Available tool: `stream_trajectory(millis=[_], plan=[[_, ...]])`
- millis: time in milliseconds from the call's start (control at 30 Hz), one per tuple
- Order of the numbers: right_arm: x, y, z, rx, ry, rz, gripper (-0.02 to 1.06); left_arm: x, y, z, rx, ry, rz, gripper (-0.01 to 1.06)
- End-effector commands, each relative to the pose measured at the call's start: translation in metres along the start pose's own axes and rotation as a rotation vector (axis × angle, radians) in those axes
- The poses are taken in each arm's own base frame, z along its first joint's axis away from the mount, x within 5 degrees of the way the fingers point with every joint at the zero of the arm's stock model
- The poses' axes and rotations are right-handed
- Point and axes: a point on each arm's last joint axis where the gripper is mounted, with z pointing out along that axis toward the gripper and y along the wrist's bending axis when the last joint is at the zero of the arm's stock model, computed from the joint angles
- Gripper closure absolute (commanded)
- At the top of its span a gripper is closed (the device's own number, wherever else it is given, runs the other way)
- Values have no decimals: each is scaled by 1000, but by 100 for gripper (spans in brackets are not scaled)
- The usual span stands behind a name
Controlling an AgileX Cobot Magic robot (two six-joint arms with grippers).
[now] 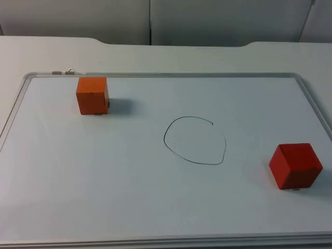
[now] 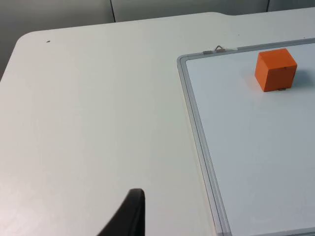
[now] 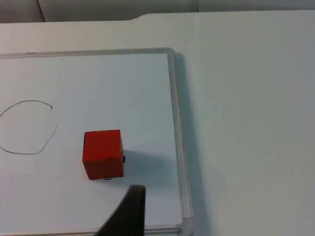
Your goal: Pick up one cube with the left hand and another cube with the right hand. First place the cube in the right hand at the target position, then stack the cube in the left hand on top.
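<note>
An orange cube [image 1: 93,95] [image 2: 275,70] stands at the far left of the whiteboard [image 1: 155,74]. A red cube [image 1: 295,166] [image 3: 103,154] sits near the board's right edge, turned a little. Between them a hand-drawn black circle [image 1: 195,140] [image 3: 27,128] marks the board's middle, with nothing inside it. My left gripper [image 2: 129,216] hangs over the bare table, left of the board frame [image 2: 197,128] and well away from the orange cube. My right gripper [image 3: 129,211] hovers high above the table, well away from the red cube. Neither holds anything that I can see.
A small metal clip [image 1: 63,71] [image 2: 219,49] sits on the board's far left frame. White table surrounds the board on both sides, and the grey partition wall [image 1: 155,21] closes off the back.
</note>
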Motion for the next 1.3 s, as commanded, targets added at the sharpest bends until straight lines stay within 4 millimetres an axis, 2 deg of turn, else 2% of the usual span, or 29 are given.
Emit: stream_trajectory(millis=[0, 33, 100, 133, 267, 300, 333, 400, 433, 467, 600, 633, 767, 800, 867, 900, 1067, 1200, 1267], plan=[[1, 1, 1, -7, -5, 10, 0, 0, 0, 1, -3, -3, -7, 0], [-1, 3, 0, -22, -7, 18, 0, 0, 0, 1, -3, -3, -7, 0], [-17, 8, 3, -87, 51, 55, 1, 0, 0, 1, -3, -3, -7, 0], [-17, 8, 3, -87, 51, 55, 1, 0, 0, 1, -3, -3, -7, 0], [-59, 15, 16, -166, 132, 36, 6, 0, 0, 1, -3, -3, -7, 0], [-59, 15, 16, -166, 132, 36, 6, 0, 0, 1, -3, -3, -7, 0], [-70, 15, 20, -169, 153, 29, 6, 0, 0, 1, -3, -3, -7, 0], [-94, 15, 43, -171, 239, 35, 6, 0, 0, 1, -3, -3, -7, 0], [-102, 15, 53, -170, 263, 38, 6, 0, 0, 1, -3, -3, -7, 0], [-102, 15, 53, -170, 263, 38, 6, 0, 0, 1, -3, -3, -7, 0], [-124, 16, 117, -162, 400, 75, 16, 0, 0, 1, -3, -3, -7, 0], [-124, 16, 117, -162, 400, 75, 16, 0, 0, 1, -3, -3, -7, 0], [-121, 21, 186, -181, 590, 142, 20, 0, 0, 1, -3, -3, -7, 0], [-121, 21, 186, -181, 590, 142, 20, 0, 0, 1, -3, -3, -7, 0], [-112, 31, 211, -190, 651, 143, 20, 0, 0, 1, -3, -3, -7, 0], [-105, 42, 225, -195, 684, 126, 20, 0, 0, 1, -3, -3, -7, 0], [-90, 76, 248, -128, 701, 41, 20, 0, 0, 1, -3, -3, -7, 0], [-76, 91, 262, -1, 714, -44, 20, 0, 0, 1, -3, -3, -7, 0], [-72, 96, 266, 6, 719, -65, 20, 0, 0, 1, -3, -3, -7, 0]])
